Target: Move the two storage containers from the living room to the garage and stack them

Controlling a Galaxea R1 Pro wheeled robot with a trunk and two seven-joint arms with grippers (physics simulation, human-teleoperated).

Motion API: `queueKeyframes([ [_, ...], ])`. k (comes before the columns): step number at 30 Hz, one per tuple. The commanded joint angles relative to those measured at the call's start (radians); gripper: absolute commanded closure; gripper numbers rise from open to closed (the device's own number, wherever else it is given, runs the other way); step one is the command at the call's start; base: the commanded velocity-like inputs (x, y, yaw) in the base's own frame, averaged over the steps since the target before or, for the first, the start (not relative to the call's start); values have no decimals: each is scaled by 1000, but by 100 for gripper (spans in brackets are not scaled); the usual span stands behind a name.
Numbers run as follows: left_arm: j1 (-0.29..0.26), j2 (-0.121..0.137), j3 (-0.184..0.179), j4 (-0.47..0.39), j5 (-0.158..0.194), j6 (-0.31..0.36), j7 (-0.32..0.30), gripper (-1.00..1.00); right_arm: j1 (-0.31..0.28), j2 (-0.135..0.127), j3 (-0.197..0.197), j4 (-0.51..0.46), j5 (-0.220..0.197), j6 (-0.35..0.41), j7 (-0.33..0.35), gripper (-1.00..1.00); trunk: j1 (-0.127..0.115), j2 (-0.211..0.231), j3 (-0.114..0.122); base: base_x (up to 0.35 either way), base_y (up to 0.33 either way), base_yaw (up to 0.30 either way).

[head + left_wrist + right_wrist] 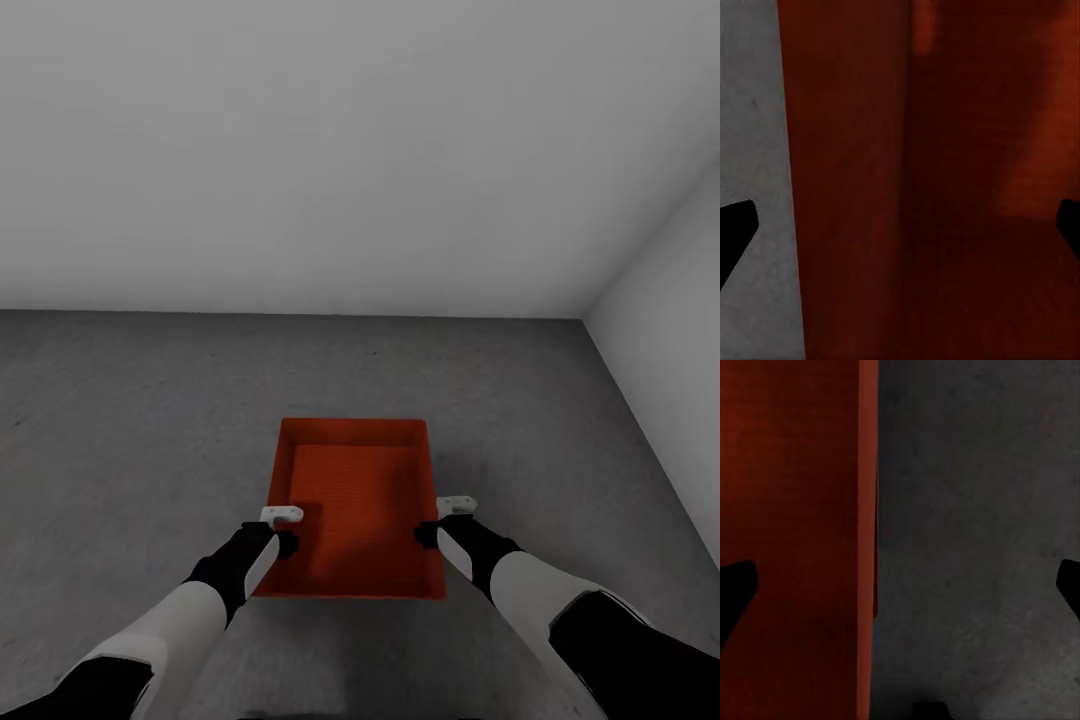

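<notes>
Both arms reach forward from the near edge of the head view, in white and black sleeves. Beyond them the floor (120,430) is dark grey and mottled, and it meets plain white walls (350,150) at the far side and at the right. One red-orange storage container (355,505) is on this floor, in the middle, open side up. The left gripper (285,530) is at its left wall and the right gripper (440,522) at its right wall. In both wrist views the fingers stand wide apart, on either side of a wall, not clamping it.
</notes>
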State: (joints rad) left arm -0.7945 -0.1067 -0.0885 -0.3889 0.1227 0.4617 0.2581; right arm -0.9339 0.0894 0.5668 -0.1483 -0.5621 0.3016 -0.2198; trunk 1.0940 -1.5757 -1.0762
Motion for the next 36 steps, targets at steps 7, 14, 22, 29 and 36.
queueKeyframes([
  [7,0,1,-8,-3,11,3,7,-100,0,0,8,-2,-9,5,-6,-100,0,0,-1,0,0,0],
  [14,0,1,-8,-4,11,3,7,-100,0,0,8,-2,-9,5,-6,-100,0,0,-1,0,0,0],
  [22,0,0,-9,-4,12,4,7,-100,0,-2,8,-2,-9,4,-7,-100,0,0,-1,0,0,0],
  [29,0,-1,-11,-3,9,5,6,-100,0,-1,8,-2,-9,5,-7,-100,-15,28,12,0,0,0],
  [36,0,-1,-11,-1,8,6,7,-100,0,-1,8,-2,-9,4,-7,-100,-42,77,34,0,0,0],
])
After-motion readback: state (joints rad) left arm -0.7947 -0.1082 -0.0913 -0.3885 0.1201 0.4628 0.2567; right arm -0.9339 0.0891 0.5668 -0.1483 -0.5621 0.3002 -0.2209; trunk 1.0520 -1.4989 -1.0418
